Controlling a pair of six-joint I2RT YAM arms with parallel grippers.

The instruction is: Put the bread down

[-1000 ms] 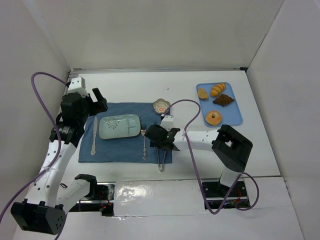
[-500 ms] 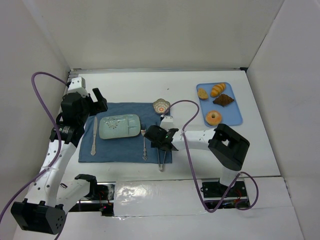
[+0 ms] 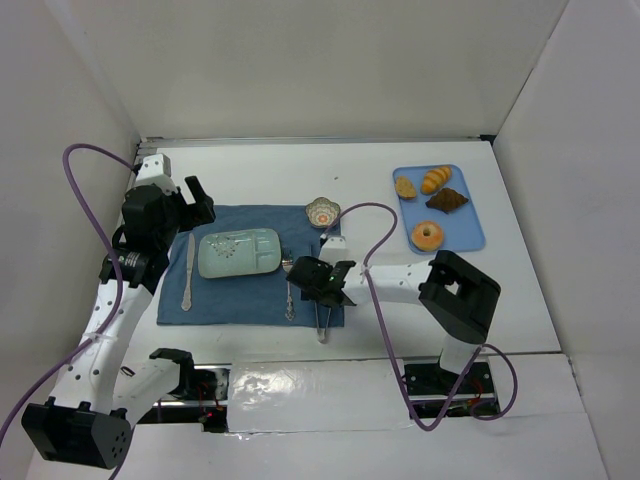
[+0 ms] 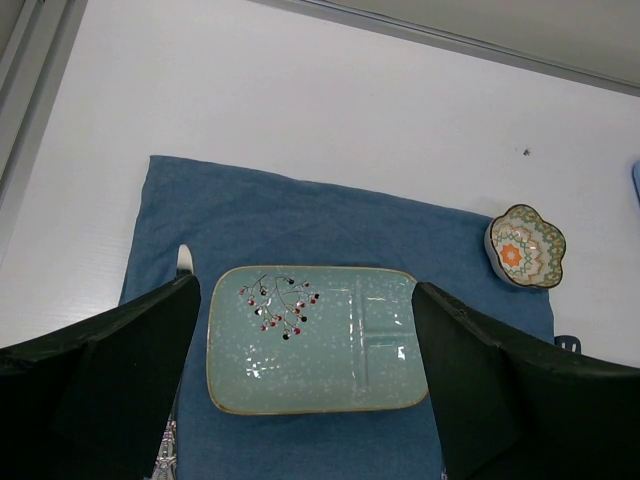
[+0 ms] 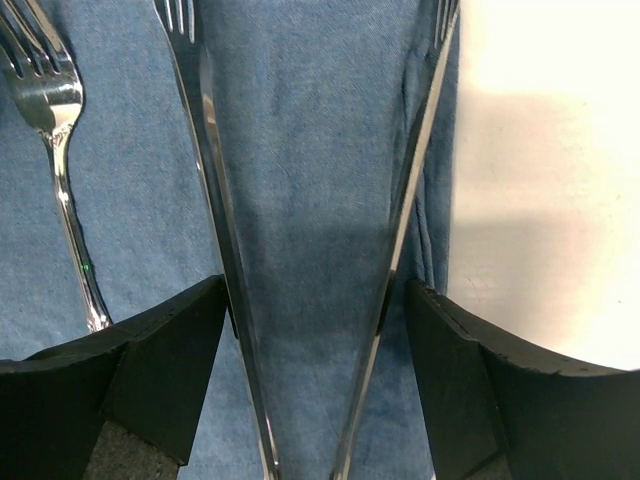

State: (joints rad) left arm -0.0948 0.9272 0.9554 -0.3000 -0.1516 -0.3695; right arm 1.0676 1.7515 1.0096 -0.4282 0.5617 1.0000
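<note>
Golden-orange with a browner toasted patch, the bread (image 3: 405, 186) lies at the upper left corner of the blue tray (image 3: 476, 238), in the upper right of the overhead view. The croissant (image 3: 436, 179) is just beside it.

It looks light, soft and easily crushed, with a dry crust that should not slip but may shed crumbs. A gentle hold across its widest middle, coming down from above, seems best. The tray edge on its left leaves one side free, while the croissant crowds the other.

The right gripper (image 5: 315, 288) is well apart from the bread, low over the blue cloth (image 5: 300, 120). It is spread wide, astride the metal tongs (image 5: 215, 200), with its fingers just beside the two arms and not visibly squeezing them. The tongs' toothed tips should suit the soft crust if closed lightly.

The left gripper (image 4: 308, 292) hangs spread and empty above the pale green plate (image 4: 310, 390).
</note>
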